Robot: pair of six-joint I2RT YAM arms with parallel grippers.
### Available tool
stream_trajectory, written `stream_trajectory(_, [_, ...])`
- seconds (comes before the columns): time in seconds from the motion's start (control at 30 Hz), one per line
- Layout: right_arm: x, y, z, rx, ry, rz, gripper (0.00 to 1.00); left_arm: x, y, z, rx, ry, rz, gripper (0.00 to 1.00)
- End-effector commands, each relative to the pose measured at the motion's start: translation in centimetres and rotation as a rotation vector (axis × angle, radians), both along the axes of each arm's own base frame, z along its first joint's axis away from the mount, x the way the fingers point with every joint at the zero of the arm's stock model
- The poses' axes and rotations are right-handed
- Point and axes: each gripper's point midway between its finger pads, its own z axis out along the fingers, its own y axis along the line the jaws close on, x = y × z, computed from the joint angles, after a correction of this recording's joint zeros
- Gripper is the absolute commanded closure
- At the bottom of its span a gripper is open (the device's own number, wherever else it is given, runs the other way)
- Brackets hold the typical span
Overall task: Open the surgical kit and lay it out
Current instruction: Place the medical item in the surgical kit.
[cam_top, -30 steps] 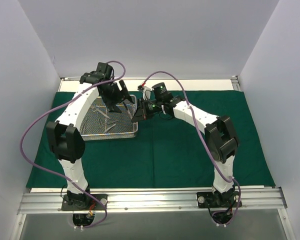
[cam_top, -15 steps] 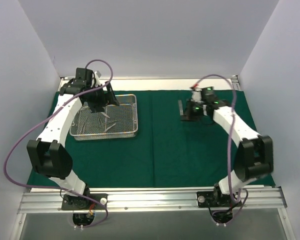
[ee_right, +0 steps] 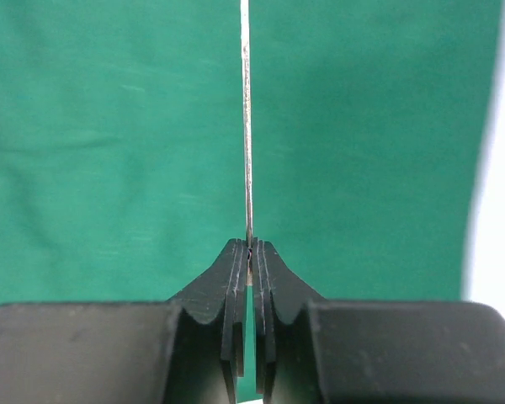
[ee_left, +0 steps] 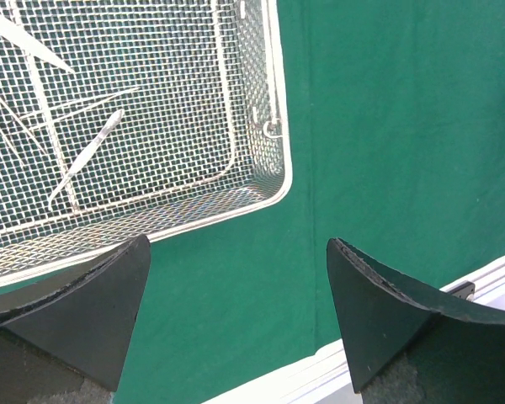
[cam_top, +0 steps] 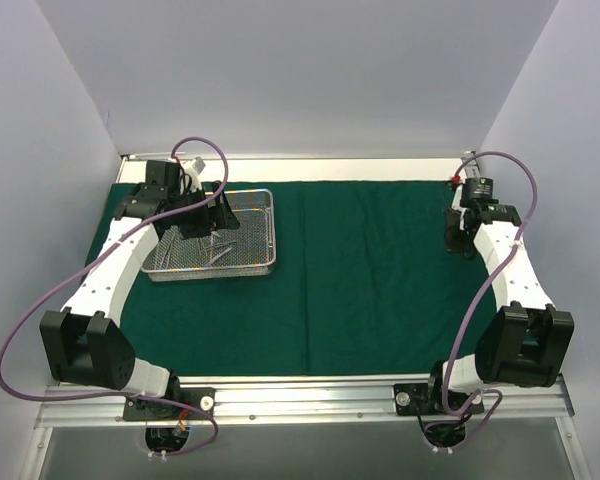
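The left pincer [ee_left: 237, 246] gapes empty near the wire-mesh tray [ee_left: 275, 181]; the right pincer [ee_right: 249, 246] pinches a slim steel instrument [ee_right: 246, 126] above green cloth [ee_right: 109, 126].

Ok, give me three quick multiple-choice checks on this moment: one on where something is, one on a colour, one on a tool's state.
1. Where does the mesh tray sit?
A. On the left part of the cloth
B. On the right part of the cloth
C. Off the cloth, on the bare table

2. What colour is the cloth?
A. Blue
B. Dark green
C. White

3. How is the right tool?
A. Open and empty
B. Shut on a slim steel instrument
C. Open around the tray's rim

Answers:
1 A: in the top view the tray lies on the cloth's left side.
2 B: every view shows dark green fabric.
3 B: the right wrist view shows a thin steel strip pinched in the closed tool.
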Motion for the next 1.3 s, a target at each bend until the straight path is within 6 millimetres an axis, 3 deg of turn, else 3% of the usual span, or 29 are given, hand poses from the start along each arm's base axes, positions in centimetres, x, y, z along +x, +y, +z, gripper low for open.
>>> stream_trajectory(0.0, [-2.5,-2.9,-1.1,-0.151,0.139,0.078,1.0,0.3,-0.6,3.2,-0.041,-0.135,-0.029,0.06])
stream_trajectory(0.1, [-1.9,-3.6,-2.7,-0.18,0.173,0.082,1.0,-0.1,-0.4,3.5,-0.041,-0.146,-0.023,0.06])
stream_trajectory(0.27, [1.2,-2.0,-5.5,0.006,0.16,0.072,1.0,-0.8,-0.3,3.8,-0.034,-0.151,-0.023,0.06])
stream_trajectory(0.37, [1.8,-1.3,-6.8,0.094,0.119,0.071,1.0,-1.0,-0.3,3.6,-0.037,-0.145,-0.023,0.06])
stream_trajectory(0.57, [0.5,-3.0,-9.0,0.104,0.145,0.058,1.0,-0.7,-0.4,2.6,-0.047,-0.123,-0.008,0.06])
stream_trajectory(0.87, [1.1,-3.6,-11.1,0.093,0.194,0.056,1.0,-0.3,-0.4,2.0,-0.084,-0.103,-0.005,0.04])
stream_trajectory(1.07, [1.1,-3.9,-12.7,0.079,0.244,0.051,0.98,-0.1,1.0,1.6,-0.052,-0.095,0.031,0.04])
stream_trajectory(1.2, [0.8,-4.2,-13.0,0.064,0.266,0.042,0.92,-0.1,1.0,1.4,-0.055,-0.089,0.034,0.04])
stream_trajectory(1.27, [0.6,-4.3,-13.0,0.054,0.27,0.036,0.84,0.0,1.0,1.2,-0.06,-0.083,0.034,0.04])
